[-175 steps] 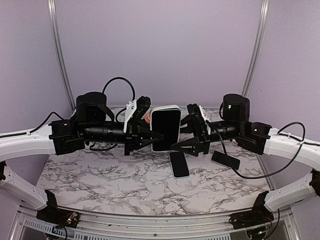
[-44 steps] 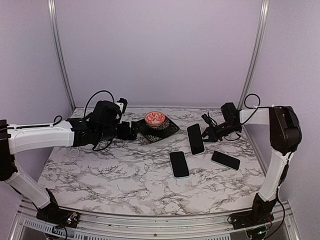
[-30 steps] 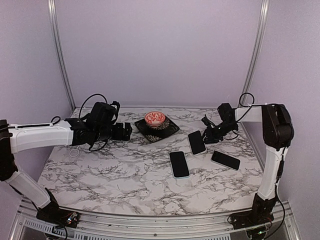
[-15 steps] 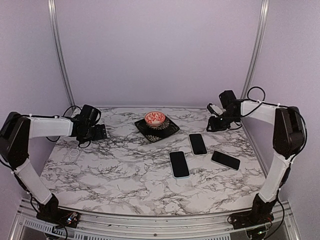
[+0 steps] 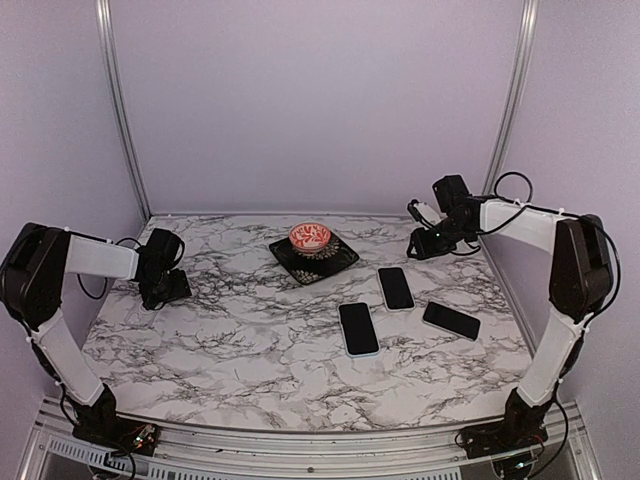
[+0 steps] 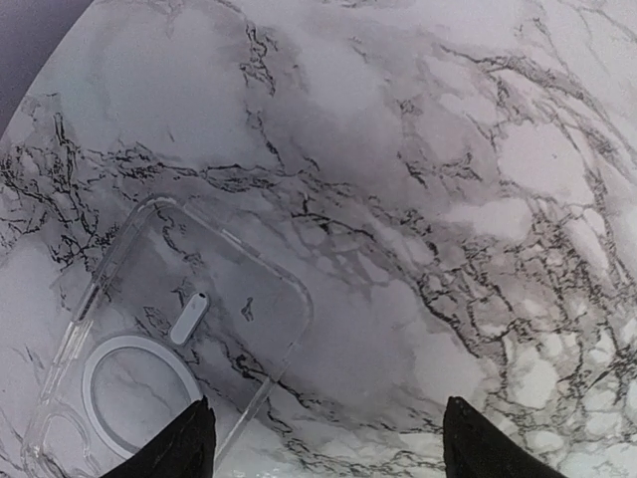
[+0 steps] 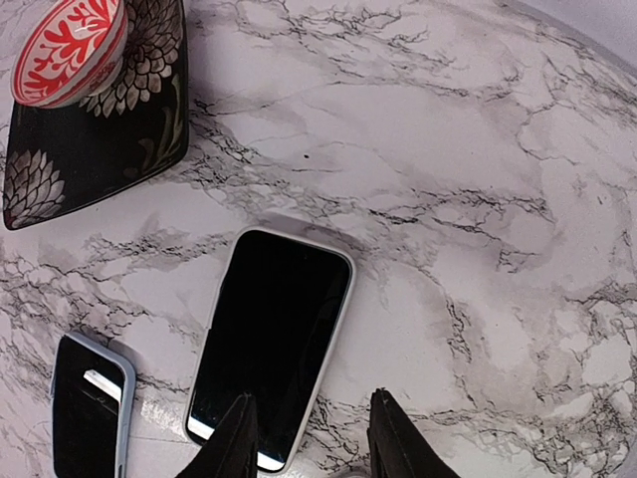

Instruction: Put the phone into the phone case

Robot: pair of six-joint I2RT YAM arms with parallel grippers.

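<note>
A black-screened phone in a white case (image 7: 269,344) lies flat on the marble, also visible in the top view as the white-cased phone (image 5: 397,288). My right gripper (image 7: 314,438) hovers above its near end, open, with nothing between the fingers; from above, the right gripper (image 5: 420,245) sits back-right of the phone. A clear phone case (image 6: 169,339) with a ring on its back lies empty at the table's left. My left gripper (image 6: 333,453) hangs open just right of it, near the left edge as the left gripper (image 5: 165,288).
A black flowered plate (image 5: 340,258) with a red-and-white bowl (image 5: 310,236) stands at the back middle. Two more phones lie near the centre: one with a pale rim (image 5: 358,328) and a dark one (image 5: 450,320). Walls close the back and sides.
The right gripper has let go of the white-cased phone and drawn back to the right. The left arm has swung from the plate to the left edge, its jaws opening wide.
</note>
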